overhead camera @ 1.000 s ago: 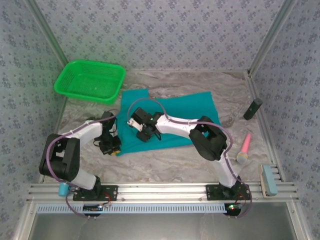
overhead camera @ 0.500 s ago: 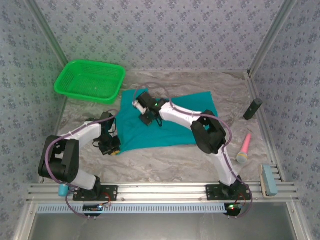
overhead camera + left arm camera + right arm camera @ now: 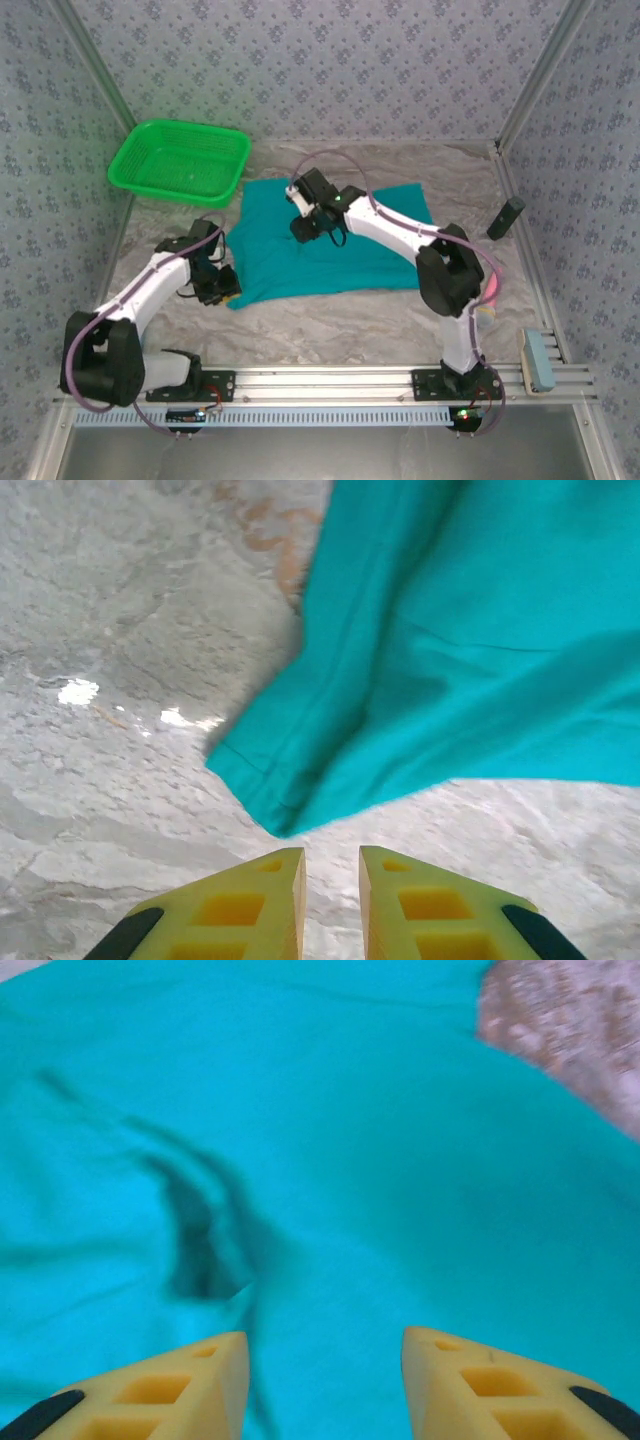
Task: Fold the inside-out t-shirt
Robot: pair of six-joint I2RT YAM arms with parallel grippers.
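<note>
Now | left fingers (image 3: 250, 905) slightly apart, t-shirt (image 3: 450, 660) corner just ahead | right fingers (image 3: 180, 1385) apart above t-shirt

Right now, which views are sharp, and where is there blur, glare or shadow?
Top external view: sharp and evenly lit, the t-shirt clear. Left wrist view: small white glare spots on the table, a soft shadow beside the cloth's edge. Right wrist view: blurred all over, one dark fold shadow on the cloth.

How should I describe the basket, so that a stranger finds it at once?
Look at the far left corner of the table. The basket sits there, just beyond the teal t-shirt. Alone here, it is bright green, rigid mesh with raised walls.
</note>
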